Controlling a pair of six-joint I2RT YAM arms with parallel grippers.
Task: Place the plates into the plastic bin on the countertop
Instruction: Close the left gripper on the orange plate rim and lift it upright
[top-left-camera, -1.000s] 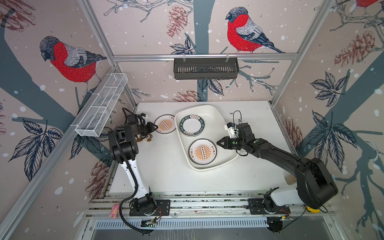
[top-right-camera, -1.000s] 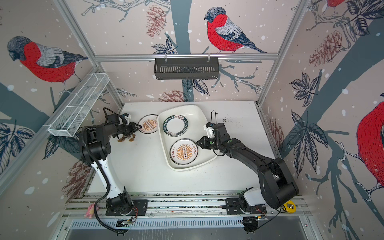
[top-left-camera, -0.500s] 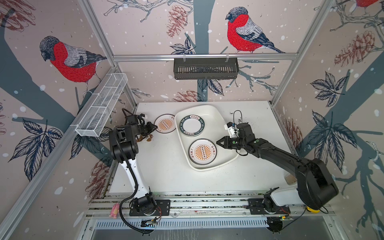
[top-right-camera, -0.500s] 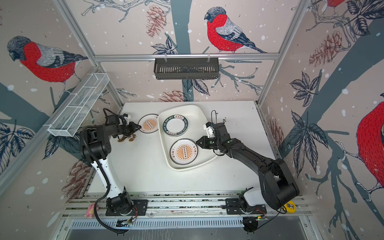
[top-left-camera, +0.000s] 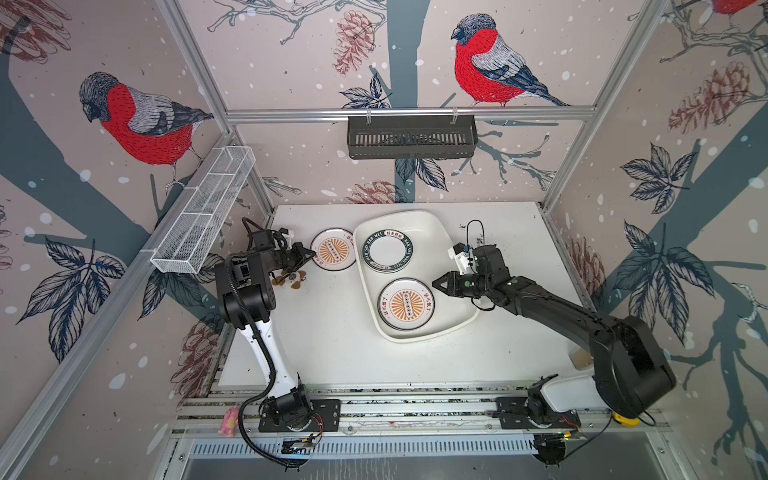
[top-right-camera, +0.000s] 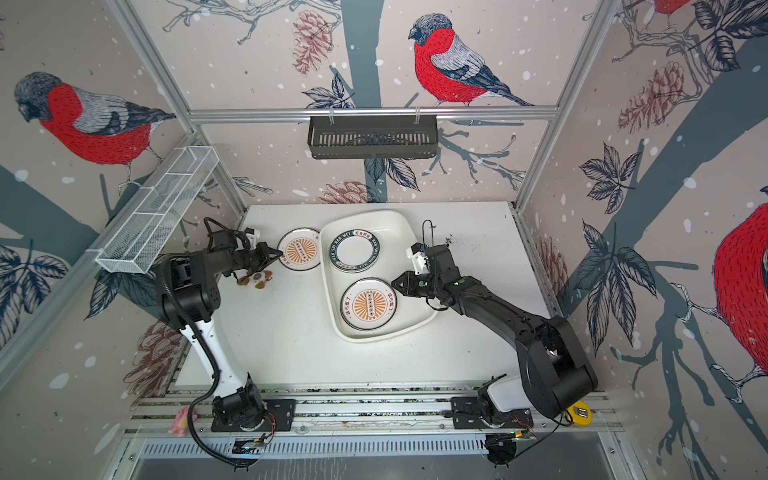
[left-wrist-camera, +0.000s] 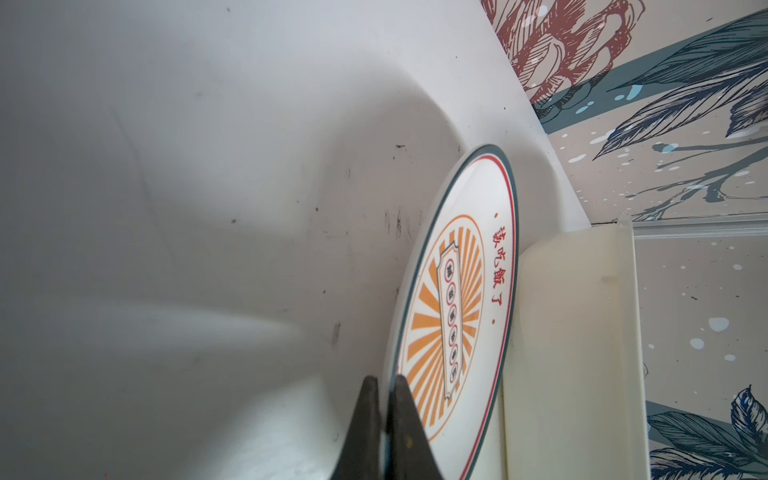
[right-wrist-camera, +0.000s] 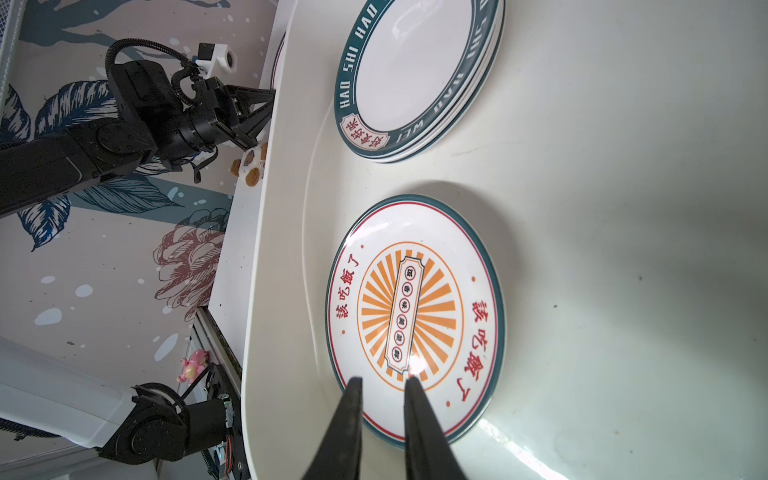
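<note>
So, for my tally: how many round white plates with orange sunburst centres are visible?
2. One sunburst plate lies in the white plastic bin, near end; a second sunburst plate sits on the white countertop beside the bin, pinched by the left gripper. More may hide underneath.

left gripper (left-wrist-camera: 385, 379) clamped; right gripper (right-wrist-camera: 383, 380) slightly parted

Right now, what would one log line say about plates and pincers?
left pincer: shut on rim of outside sunburst plate | right pincer: open, empty, by binned sunburst plate | green-rimmed stack: in bin
</note>
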